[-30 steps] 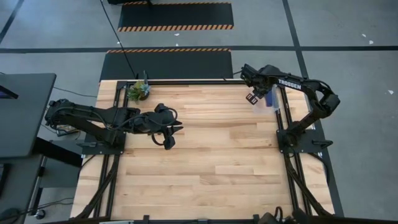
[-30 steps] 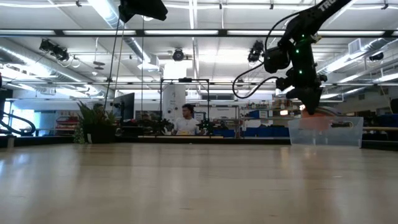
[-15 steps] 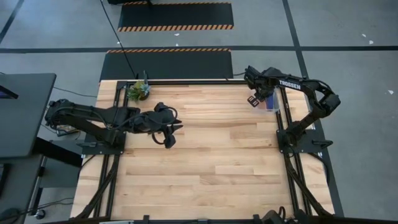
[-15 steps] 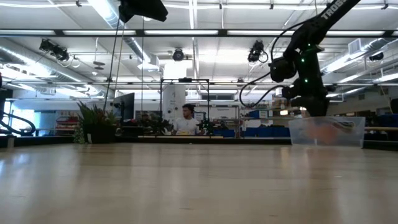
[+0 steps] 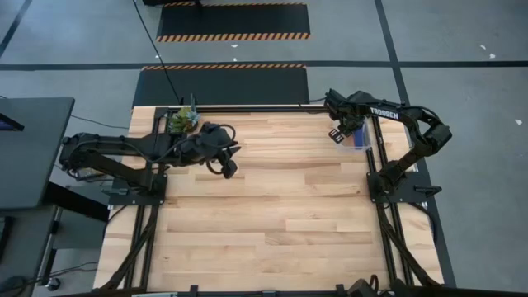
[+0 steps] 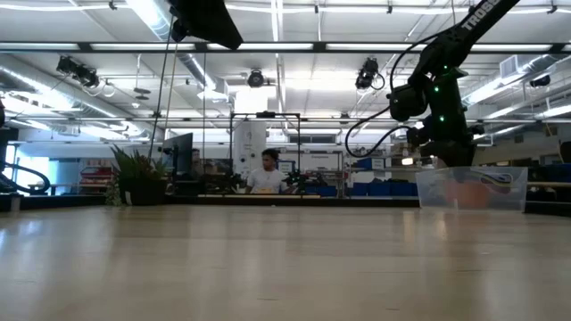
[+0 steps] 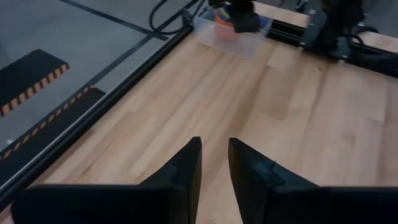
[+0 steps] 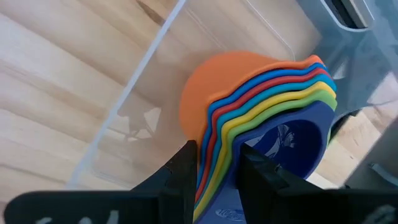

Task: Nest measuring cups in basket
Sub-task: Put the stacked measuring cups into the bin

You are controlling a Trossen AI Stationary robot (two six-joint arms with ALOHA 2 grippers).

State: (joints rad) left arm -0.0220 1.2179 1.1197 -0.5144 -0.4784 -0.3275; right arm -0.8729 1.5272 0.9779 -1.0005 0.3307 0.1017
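On the left, the left tool [image 5: 229,167] hangs over the tabletop [image 5: 272,214] near the small potted plant [image 5: 185,120], its fingers a narrow gap apart with nothing between them.

On the right, the clear basket [image 8: 124,99] sits at the far right corner of the tabletop, with the right tool [image 8: 214,165] lowered into it. The stack of measuring cups [image 8: 267,118] is nested there: orange outermost, then light blue, red, green and yellow rims, and dark blue innermost. The right tool is pinched on the bundled flat handles [image 8: 214,171] of the stack, the fingers close together on either side.

The cups look like light, stiff, smooth plastic, so they probably slide easily against each other and could fan apart or slip if squeezed off-centre. The stacked handles seem the sensible place to hold, since the round bowls offer no flat face. The thin-walled basket is likely light too and may shift if nudged.
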